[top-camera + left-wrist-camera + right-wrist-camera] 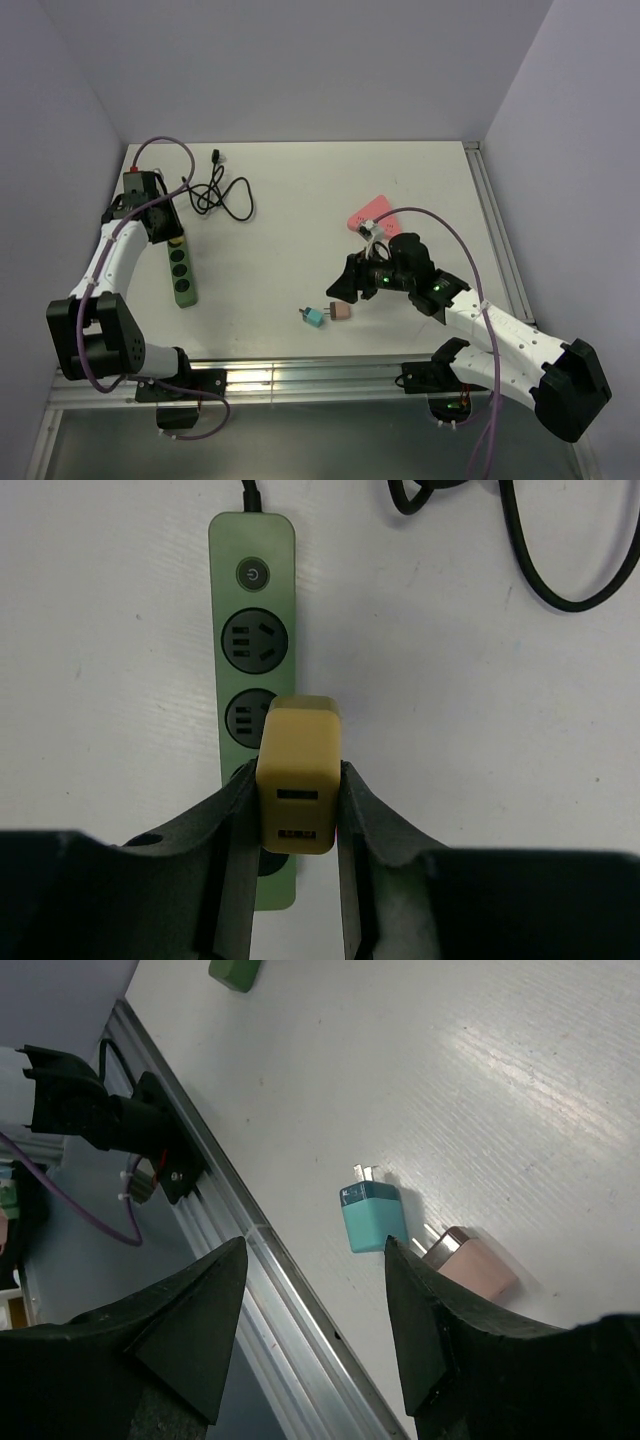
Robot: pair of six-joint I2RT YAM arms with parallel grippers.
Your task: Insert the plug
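Note:
A green power strip (255, 610) lies on the table at the left, also in the top view (184, 275). My left gripper (298, 825) is shut on a yellow plug (298, 770) and holds it over the strip's middle and lower sockets, USB slots facing the camera. In the top view the left gripper (168, 232) is over the strip's far end. My right gripper (315, 1290) is open and empty, hovering well above a teal plug (373, 1216) and a pink plug (470, 1262) that lie side by side near the front edge (315, 316).
A black cable (222, 193) is coiled at the back left, running from the strip's far end. A pink power socket lies behind the right gripper. The metal rail (290, 1300) of the table's front edge is in front of the right gripper.

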